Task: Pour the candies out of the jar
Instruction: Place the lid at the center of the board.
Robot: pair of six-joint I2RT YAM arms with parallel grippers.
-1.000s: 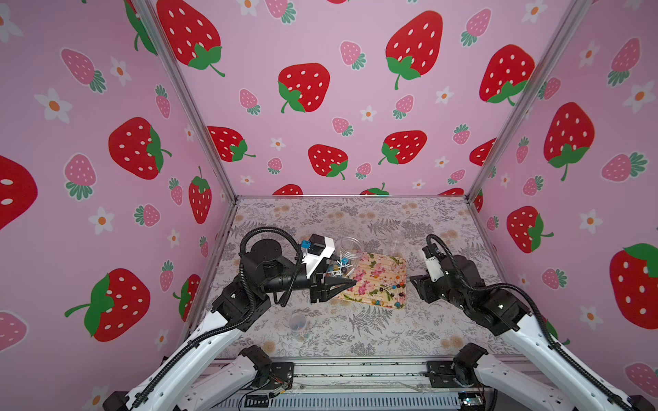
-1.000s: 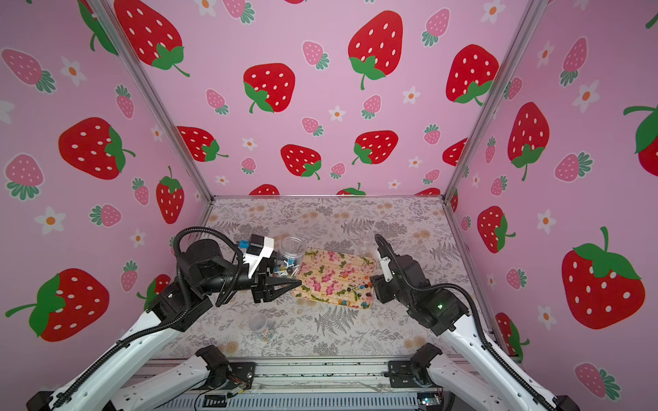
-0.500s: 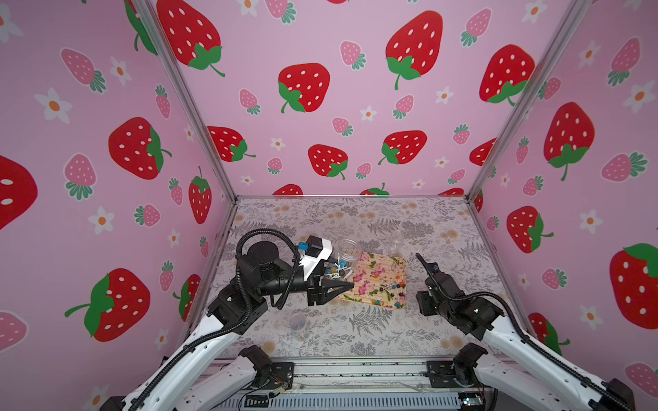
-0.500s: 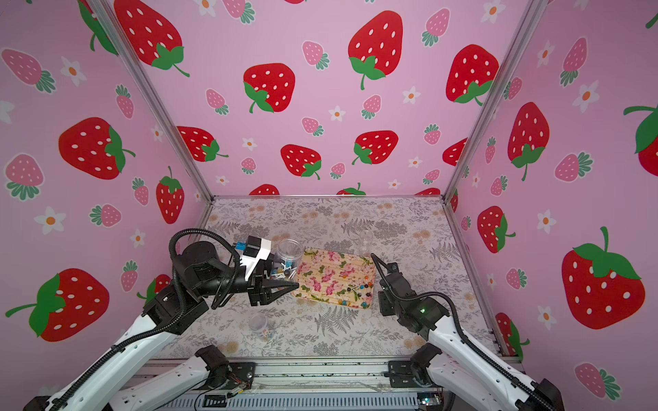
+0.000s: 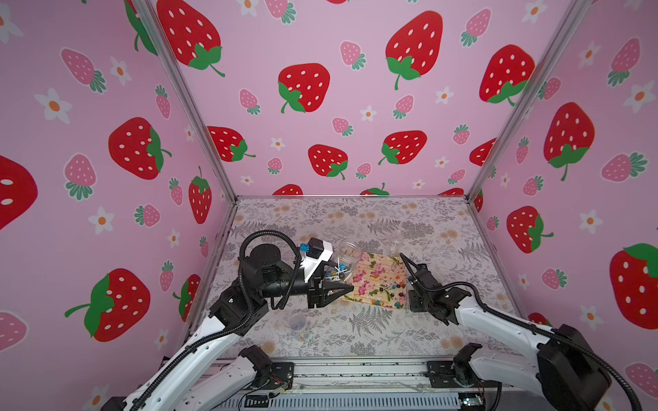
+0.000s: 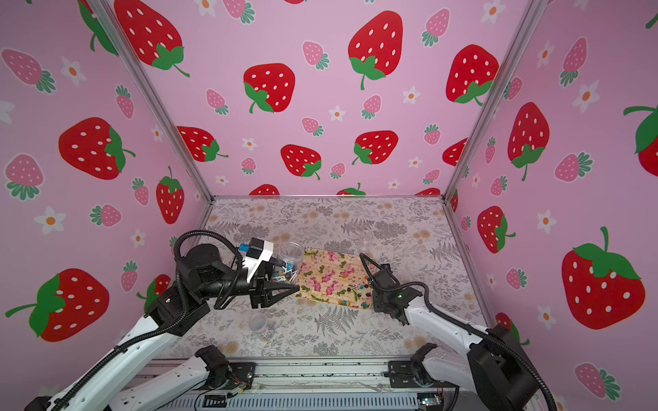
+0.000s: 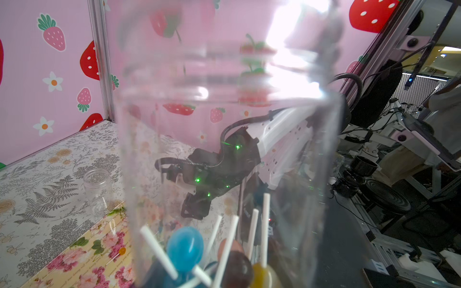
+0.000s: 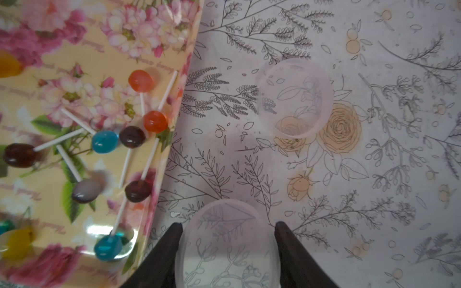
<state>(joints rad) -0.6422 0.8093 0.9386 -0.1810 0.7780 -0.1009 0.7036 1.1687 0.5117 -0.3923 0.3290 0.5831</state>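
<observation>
a: what's different from a second ago?
b: the right claw [image 8: 228, 224]. it was up high beside the tray [image 5: 374, 265]. it has since dropped low and drawn back to just off the tray's 3 o'clock rim. its jaws stand apart, one on each edge of a clear lid [image 8: 224, 251], and are opening to let go of it (whether the lid already rests on the table cannot be told).
a: and the left claw [image 5: 347, 285]?
b: it has hardly stirred. it stays clamped on the jar [image 5: 348, 255] at the tray's 10 o'clock corner, with the mouth up and uncovered.
a: so where are the candies [image 7: 184, 246]?
b: a handful sit in the bottom of the jar, heads down and sticks up. the loose candies [image 5: 390, 290] are heaped in the tray's 5 o'clock corner, and an empty jar [image 5: 397, 237] stands off at 1 o'clock.
a: what does that mean for the job?
b: likely that the lid is off and the right arm is out of the way, so nothing blocks a tip toward 3 o'clock over the tray. this jar's pour looks not yet begun.
</observation>
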